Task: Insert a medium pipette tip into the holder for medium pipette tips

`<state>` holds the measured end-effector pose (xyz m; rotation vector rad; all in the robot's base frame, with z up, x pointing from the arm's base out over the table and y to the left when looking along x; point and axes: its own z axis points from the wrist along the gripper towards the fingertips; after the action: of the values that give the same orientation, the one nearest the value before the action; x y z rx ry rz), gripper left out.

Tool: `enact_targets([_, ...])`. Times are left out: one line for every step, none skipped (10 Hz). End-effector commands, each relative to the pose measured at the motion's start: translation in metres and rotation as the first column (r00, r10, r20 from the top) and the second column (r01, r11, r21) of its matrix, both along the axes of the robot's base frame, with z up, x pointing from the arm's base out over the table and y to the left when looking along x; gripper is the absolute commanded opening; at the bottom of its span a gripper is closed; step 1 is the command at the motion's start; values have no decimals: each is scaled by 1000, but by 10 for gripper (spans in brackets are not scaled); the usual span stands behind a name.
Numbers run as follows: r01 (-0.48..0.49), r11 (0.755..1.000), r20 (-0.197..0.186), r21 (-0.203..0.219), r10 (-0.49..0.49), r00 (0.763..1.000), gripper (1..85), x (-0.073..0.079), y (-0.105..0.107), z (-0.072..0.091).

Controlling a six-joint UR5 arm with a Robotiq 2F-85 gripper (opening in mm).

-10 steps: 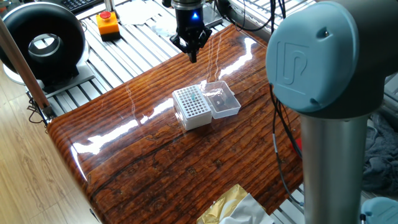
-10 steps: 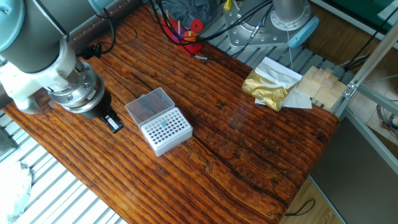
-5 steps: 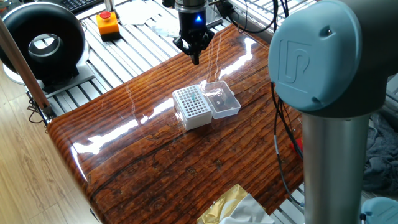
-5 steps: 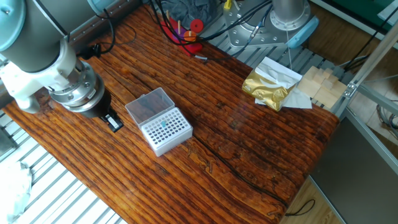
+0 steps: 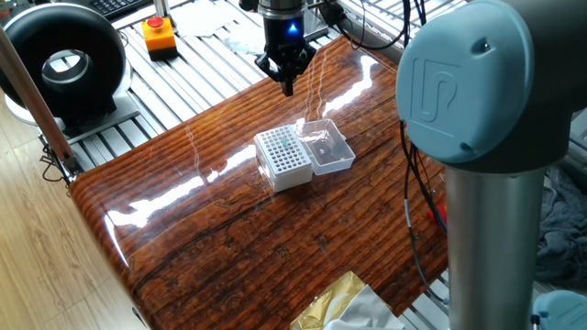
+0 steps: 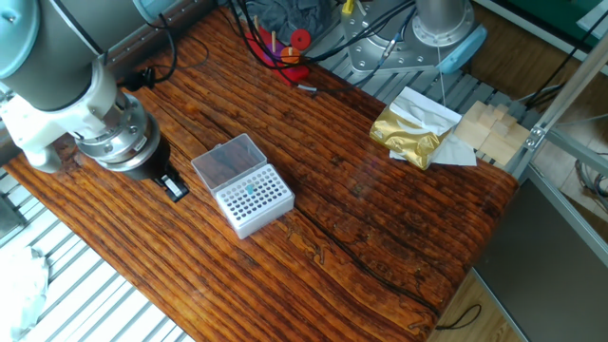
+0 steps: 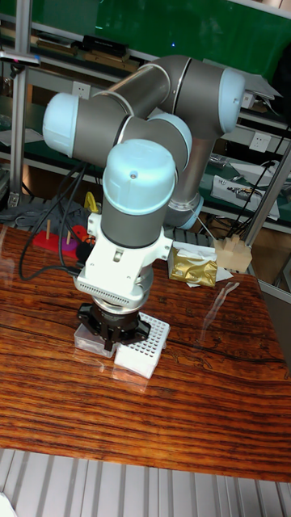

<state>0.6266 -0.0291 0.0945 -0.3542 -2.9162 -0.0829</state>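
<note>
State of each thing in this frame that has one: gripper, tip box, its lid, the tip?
Gripper: above the table beside the box, apart from it; shut.
Box: upright on the table, hole grid exposed, one bluish tip near the middle.
Lid: open, lying flat beside the box, still attached.
Medium tip: not discernible between the fingers in any view.
Red button: on its yellow box; pressed or not, unclear.

The pincer has edged slightly closer to the holder, seemingly.
</note>
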Motion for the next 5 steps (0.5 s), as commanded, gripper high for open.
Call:
enact_targets([13,1000,2,26,-14,1000,10,1,8,2])
enact_targets([18,999,1,30,-18,1000,10,0,10,2])
enact_targets([22,999,1,27,-23,1000,10,0,10,2])
enact_targets([30,999,-4,35,-30,1000,10,0,14,3])
enact_targets([37,998,-5,41,-37,999,10,0,17,4])
